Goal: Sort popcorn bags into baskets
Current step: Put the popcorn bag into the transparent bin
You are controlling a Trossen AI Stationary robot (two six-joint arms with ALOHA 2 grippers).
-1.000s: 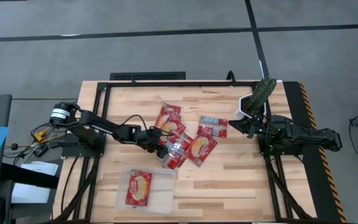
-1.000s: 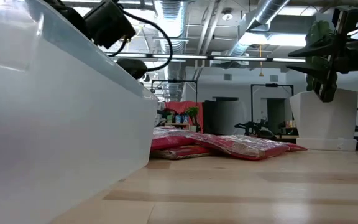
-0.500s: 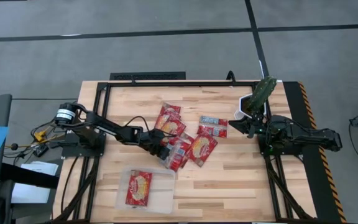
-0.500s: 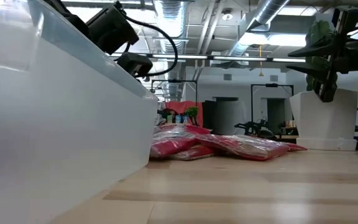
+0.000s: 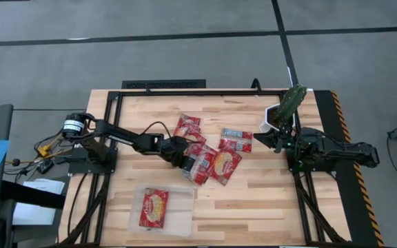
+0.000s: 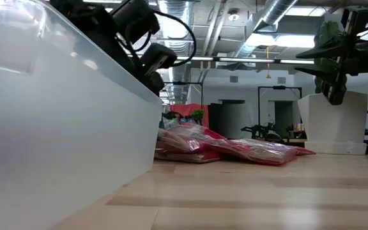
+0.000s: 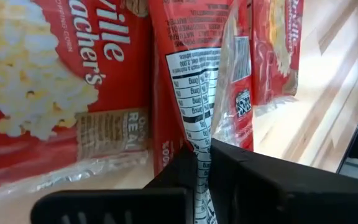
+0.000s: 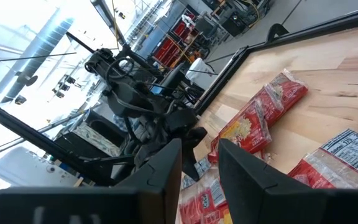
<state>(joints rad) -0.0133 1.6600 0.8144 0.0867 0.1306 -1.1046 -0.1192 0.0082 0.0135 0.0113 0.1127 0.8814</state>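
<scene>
Part of a brand name, "ville" above "acher's", is being shown in white letters on the glossy red popcorn packet with a cream-yellow popcorn picture (image 7: 61, 87). Below it, on a tan patch, "REAL" is being displayed. On the crumpled red packet with a white panel (image 7: 197, 81), a nutrition table is being presented, with figures such as "0g" and "0mg" partly readable.

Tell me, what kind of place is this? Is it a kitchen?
Probably not a kitchen: it looks like a robot lab or workshop. Bare pipes and ducts run along the ceiling, another robot rig stands in the room behind, and the wooden table sits in a black metal frame on a grey floor.
</scene>
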